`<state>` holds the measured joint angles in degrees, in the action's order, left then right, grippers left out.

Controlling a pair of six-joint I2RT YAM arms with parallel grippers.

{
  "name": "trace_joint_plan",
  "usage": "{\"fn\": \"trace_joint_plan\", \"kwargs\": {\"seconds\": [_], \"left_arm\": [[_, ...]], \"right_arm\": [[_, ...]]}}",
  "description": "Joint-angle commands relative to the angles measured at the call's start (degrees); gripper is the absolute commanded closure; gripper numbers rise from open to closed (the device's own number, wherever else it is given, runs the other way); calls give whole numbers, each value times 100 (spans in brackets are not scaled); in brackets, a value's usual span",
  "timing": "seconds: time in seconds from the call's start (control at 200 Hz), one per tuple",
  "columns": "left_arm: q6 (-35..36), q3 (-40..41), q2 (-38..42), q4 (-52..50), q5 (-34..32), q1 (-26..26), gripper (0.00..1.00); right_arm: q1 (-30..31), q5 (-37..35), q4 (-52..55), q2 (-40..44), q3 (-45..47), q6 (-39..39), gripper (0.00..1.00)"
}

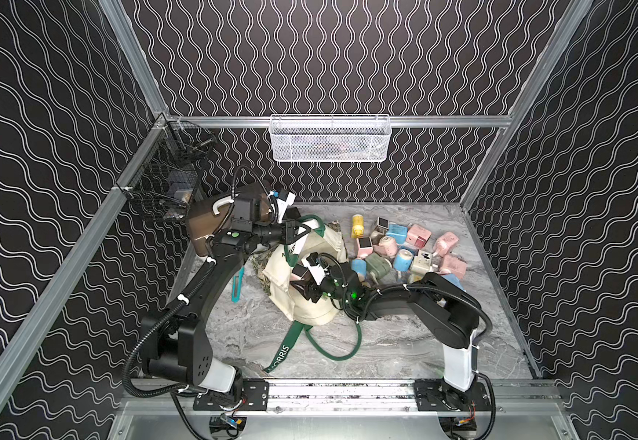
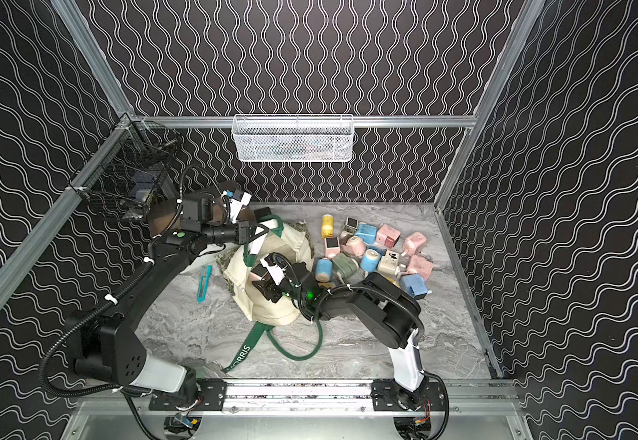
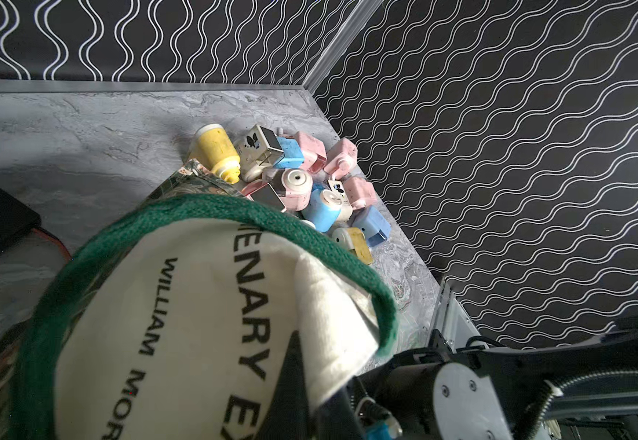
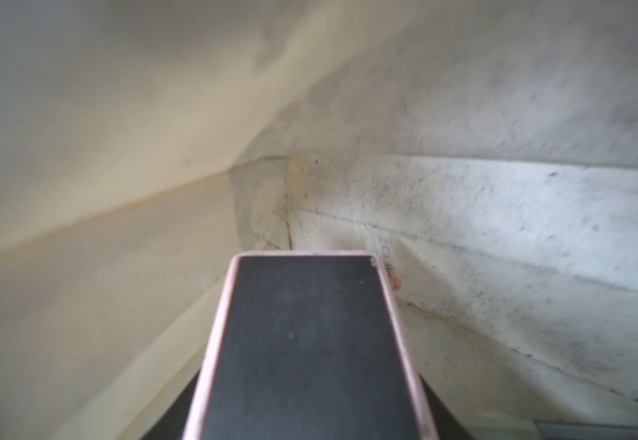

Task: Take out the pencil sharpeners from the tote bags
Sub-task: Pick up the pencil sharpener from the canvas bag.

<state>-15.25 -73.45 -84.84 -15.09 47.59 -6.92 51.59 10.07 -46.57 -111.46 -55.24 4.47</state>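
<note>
Tote bag (image 3: 195, 324) reads "WILLIAM MOR", "ENARY EX"; its strap (image 1: 281, 356) "ORRIS".

The cream tote bag (image 1: 302, 316) with green straps (image 1: 281, 354) lies slumped, its mouth open; pastel pencil sharpeners (image 1: 405, 259) are piled just beside it, one pink sharpener (image 4: 309, 343) inside.

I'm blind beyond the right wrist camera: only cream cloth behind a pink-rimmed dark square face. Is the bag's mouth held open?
Observer: Yes. The left gripper has its fingers shut on the edge of the cream canvas tote bag, by its dark green strap, holding that side up.
Operator: Where are the ones already out?
Observer: A pile of pastel plastic pencil sharpeners lies on the grey marbled table, on the bag's right.
Operator: Am I buried in the bag?
Observer: No. In both top views the right gripper and its pink, dark-faced plastic pencil sharpener show uncovered at the open mouth.
</note>
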Motion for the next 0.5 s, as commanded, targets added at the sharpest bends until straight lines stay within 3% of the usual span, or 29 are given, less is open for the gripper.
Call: {"fn": "trace_joint_plan", "kwargs": {"seconds": [0.0, 0.495], "left_arm": [[59, -2, 21, 252, -37, 52, 100], [-221, 24, -70, 397, -121, 197, 100]], "right_arm": [[-3, -92, 390, 278, 67, 302, 58], [120, -430, 2805, 2044, 392, 591, 60]]}}
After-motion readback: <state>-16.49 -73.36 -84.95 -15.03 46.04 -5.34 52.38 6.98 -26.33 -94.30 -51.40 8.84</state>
